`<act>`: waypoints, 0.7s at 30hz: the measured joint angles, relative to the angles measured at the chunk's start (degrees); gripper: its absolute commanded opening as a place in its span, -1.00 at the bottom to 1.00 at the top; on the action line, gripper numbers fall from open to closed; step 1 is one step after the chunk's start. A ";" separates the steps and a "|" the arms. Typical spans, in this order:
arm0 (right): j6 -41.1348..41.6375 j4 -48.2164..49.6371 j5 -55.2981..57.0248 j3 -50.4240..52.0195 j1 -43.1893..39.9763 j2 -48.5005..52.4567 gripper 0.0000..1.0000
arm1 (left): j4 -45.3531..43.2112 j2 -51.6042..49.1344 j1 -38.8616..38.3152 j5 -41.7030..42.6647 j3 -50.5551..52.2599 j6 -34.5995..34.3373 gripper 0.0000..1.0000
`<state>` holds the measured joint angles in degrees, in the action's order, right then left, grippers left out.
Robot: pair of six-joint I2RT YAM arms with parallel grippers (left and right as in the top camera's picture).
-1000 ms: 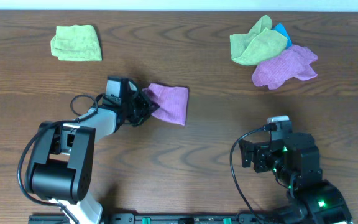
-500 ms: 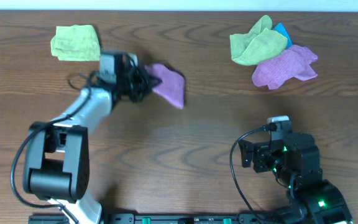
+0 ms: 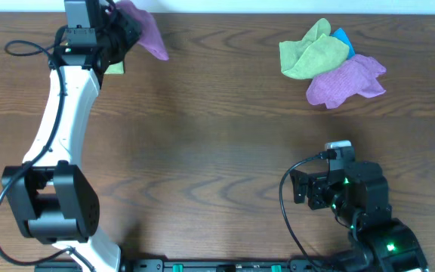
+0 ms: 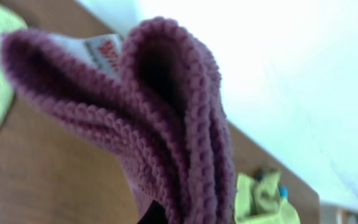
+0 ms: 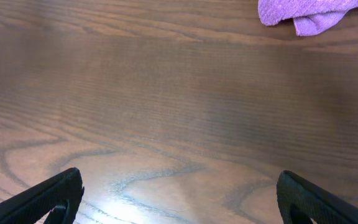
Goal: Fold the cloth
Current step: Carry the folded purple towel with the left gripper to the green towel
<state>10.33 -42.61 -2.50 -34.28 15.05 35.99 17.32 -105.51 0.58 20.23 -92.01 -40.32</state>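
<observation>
Overhead view: left arm holds the purple cloth at far left

The left gripper (image 3: 118,32) is clamped on the cloth (image 3: 145,32), which hangs bunched at the far left of the table (image 3: 217,143), its white tag (image 4: 101,50) showing. The right gripper (image 5: 179,183) sits near right, its fingers spread wide.

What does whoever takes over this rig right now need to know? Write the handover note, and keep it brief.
Left pincer: shut on the cloth, holding it up near the far left edge of the table, by a light green cloth.
Right pincer: open, empty, raised over bare wood on the near right.
Done: the cloth hangs doubled in layers, white tag showing.
Left: probably set it down, release, and check the fold is neat.
Leave the second purple cloth in the far right pile alone.
</observation>
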 measured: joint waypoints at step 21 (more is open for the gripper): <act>-0.02 0.00 0.00 0.00 0.00 0.00 0.99 | -6.21 -23.74 6.78 -3.72 -19.15 0.50 -0.89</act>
<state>10.31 -42.61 -2.50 -34.28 15.05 35.99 11.11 -129.25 7.35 16.51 -111.15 -39.81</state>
